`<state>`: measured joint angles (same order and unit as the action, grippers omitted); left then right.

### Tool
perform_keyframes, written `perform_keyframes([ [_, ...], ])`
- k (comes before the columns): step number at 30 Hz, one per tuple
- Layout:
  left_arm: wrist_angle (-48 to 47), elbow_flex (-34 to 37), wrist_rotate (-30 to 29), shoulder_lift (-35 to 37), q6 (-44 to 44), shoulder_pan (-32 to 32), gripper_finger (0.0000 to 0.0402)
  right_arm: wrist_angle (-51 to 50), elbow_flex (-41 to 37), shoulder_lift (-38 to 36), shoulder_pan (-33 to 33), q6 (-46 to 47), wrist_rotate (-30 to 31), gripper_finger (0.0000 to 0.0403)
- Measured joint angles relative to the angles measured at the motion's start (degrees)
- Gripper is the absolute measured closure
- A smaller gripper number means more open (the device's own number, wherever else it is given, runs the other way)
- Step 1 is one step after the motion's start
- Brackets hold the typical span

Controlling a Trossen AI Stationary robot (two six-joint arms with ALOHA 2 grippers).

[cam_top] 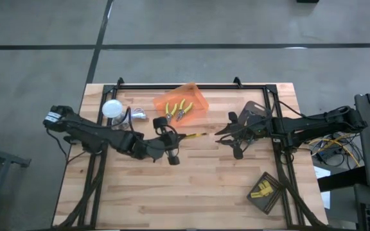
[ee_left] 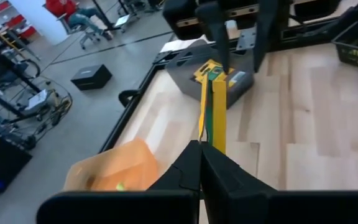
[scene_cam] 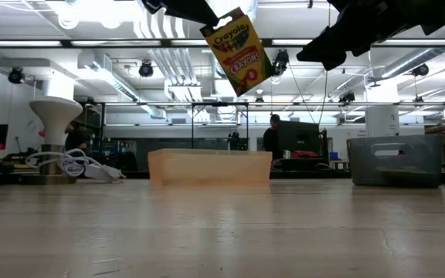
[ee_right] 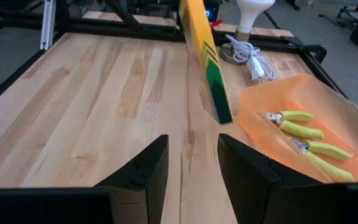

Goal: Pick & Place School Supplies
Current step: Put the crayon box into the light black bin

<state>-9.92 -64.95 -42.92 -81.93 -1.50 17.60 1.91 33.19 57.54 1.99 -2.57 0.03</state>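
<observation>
While lifted mid-counter, crayon box [scene_cam: 238, 49] pinched edgewise by left fingers [ee_left: 199, 163] | light, thin cardboard, crushable; grip flat faces | right fingers [ee_right: 148, 171] spread.

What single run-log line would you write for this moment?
left pincer: shut on crayon box, held above table | right pincer: open, empty, facing box | orange bin: holds two yellow pliers

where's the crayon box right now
The flat yellow-and-green crayon box hangs above mid-table, pinched in the left hand, just in front of the translucent orange bin.
</observation>
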Motion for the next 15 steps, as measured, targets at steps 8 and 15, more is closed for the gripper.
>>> perform_keyframes([
  [8,-0.02,0.04,0.57,0.0,-0.02,-1.66,0.0399,0.4,0.0,0.0,0.0,0.0,0.0,0.0266],
  [15,-0.01,0.07,1.95,0.0,-0.02,-2.07,0.04,0.52,0.0,0.0,-0.01,2.23,0.02,0.0266],
])
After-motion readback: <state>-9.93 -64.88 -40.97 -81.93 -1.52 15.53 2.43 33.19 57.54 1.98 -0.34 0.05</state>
